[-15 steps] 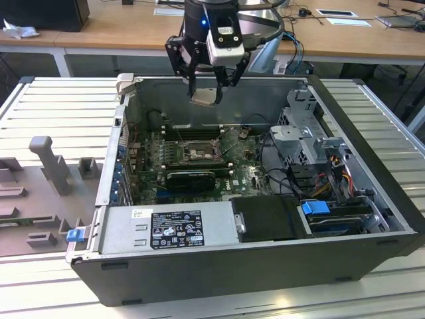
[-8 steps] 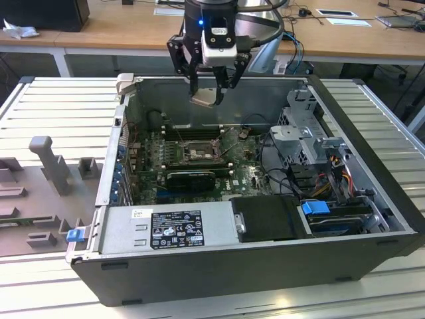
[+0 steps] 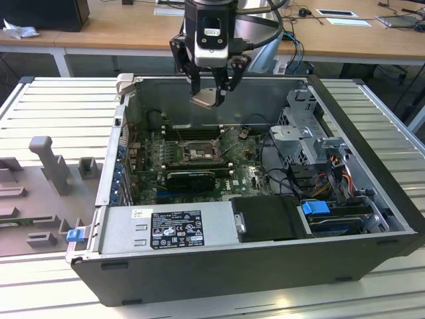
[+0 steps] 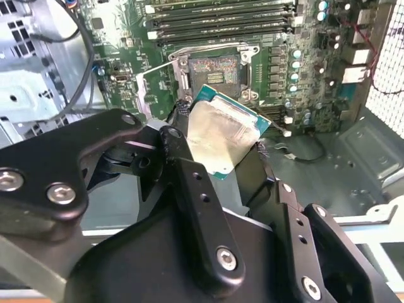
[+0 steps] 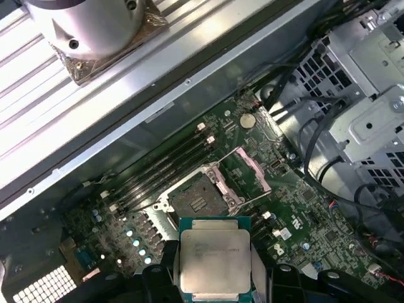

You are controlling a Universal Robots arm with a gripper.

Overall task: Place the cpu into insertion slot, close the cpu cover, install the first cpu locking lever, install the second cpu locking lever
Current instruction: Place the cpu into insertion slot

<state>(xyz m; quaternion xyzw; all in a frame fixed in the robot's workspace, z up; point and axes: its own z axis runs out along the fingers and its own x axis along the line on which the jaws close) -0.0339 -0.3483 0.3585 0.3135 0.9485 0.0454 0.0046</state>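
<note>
Progress sits at the first step: the cpu (image 5: 214, 262) is not yet seated. It is clamped flat in the fingers of the gripper (image 3: 208, 94), hanging high over the open case (image 3: 265, 266). In the first wrist view the insertion slot (image 5: 196, 201) lies bare below it, with the cpu cover (image 5: 247, 172) swung up alongside; closing and latching are left to do. The arm points straight down.

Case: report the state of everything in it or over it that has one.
cpu: held in the hand, above the board, not in the slot.
hand: shut on the cpu.
slot: empty.
cover: swung open.
case: open on top.
</note>
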